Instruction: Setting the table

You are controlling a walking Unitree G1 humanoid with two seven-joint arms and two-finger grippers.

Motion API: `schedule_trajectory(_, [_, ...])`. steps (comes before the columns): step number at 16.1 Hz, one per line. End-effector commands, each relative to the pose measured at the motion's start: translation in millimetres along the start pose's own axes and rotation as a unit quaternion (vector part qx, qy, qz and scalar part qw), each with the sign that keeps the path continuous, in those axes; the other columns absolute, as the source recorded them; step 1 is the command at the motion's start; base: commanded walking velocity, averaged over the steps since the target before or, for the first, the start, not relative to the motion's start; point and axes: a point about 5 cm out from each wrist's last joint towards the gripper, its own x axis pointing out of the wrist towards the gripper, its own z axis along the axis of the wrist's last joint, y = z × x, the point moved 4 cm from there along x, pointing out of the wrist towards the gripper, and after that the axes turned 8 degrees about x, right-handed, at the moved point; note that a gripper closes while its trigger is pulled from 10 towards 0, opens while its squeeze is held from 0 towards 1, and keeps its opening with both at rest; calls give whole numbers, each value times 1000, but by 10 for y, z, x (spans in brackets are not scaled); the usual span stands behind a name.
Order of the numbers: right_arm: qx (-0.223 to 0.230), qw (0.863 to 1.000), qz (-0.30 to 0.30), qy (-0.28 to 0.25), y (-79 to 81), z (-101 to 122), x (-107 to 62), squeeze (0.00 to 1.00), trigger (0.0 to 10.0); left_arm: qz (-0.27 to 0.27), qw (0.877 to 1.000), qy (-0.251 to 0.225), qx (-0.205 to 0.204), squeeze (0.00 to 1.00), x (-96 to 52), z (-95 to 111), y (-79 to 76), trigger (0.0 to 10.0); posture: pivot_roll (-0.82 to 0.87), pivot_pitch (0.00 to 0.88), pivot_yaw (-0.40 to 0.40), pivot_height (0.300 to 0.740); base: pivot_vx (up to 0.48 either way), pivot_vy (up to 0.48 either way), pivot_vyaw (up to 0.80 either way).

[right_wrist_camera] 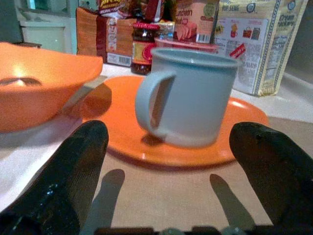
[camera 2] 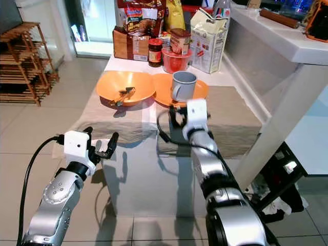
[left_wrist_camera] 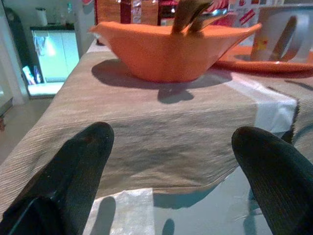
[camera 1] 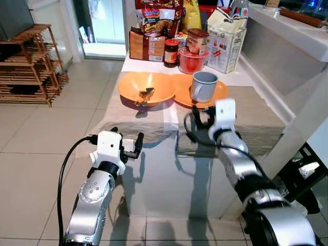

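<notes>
Facing right hand (camera 1: 201, 117): mug (camera 1: 203, 86)

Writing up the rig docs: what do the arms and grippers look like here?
Both arms are silver metal with black joint rings. Each wrist carries a white boxy housing. The left gripper and right gripper each have two long black fingers. A black cable loops along each arm.

Bright indoor light fills the head views, with glare from the doorway (camera 1: 105, 23) far beyond the left gripper (camera 1: 128, 146). Both arms cast soft shadows on the white front of the table and the floor below them. In the wrist views the black fingers (right_wrist_camera: 73, 171) nearest the lens are blurred, and the bowl (left_wrist_camera: 171, 51) ahead shows its shadow beneath.
</notes>
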Motion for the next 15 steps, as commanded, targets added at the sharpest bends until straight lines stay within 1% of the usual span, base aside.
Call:
schedule_trajectory(1, [8, 1000, -14, -1, -17, 19, 28, 0, 10000, 8, 1000, 5, 7, 0, -30, -3, 49, 10000, 140, 0, -51, 740, 0, 0, 0])
schedule_trajectory(4, [8, 1000, -23, -3, 25, 66, 83, 0, 10000, 12, 1000, 6, 10, 0, -61, 2, 72, 10000, 157, 0, -53, 740, 0, 0, 0])
schedule_trajectory(5, [11, 1000, -19, -1, 92, 74, 109, 0, 10000, 14, 1000, 9, 11, 0, -82, 1, 87, 10000, 166, 0, -57, 740, 0, 0, 0])
schedule_trajectory(6, [11, 1000, -18, -1, 112, 75, 115, 0, 10000, 16, 1000, 10, 12, 0, -92, 1, 95, 10000, 170, 0, -58, 740, 0, 0, 0])
schedule_trajectory(8, [12, 1000, -24, 3, 118, 55, 116, 0, 10000, 17, 1000, 11, 12, 0, -104, -2, 100, 10000, 171, 0, -56, 740, 0, 0, 0])
schedule_trajectory(11, [2, 998, -65, 2, 41, 58, 117, 0, 10000, 15, 1000, 13, 14, 0, -108, -1, 99, 10000, 168, 0, -52, 740, 0, 0, 0])
schedule_trajectory(13, [12, 996, -84, 12, -13, 13, 103, 0, 10000, 13, 1000, 14, 14, 0, -105, -1, 93, 10000, 165, 0, -46, 740, 0, 0, 0])
schedule_trajectory(14, [11, 995, -97, 11, -51, 22, 104, 0, 10000, 12, 1000, 14, 13, 0, -105, 3, 87, 10000, 166, 0, -45, 740, 0, 0, 0])
schedule_trajectory(15, [12, 995, -97, 11, -50, 37, 115, 0, 10000, 11, 1000, 14, 13, 0, -107, 4, 84, 10000, 167, 0, -45, 740, 0, 0, 0])
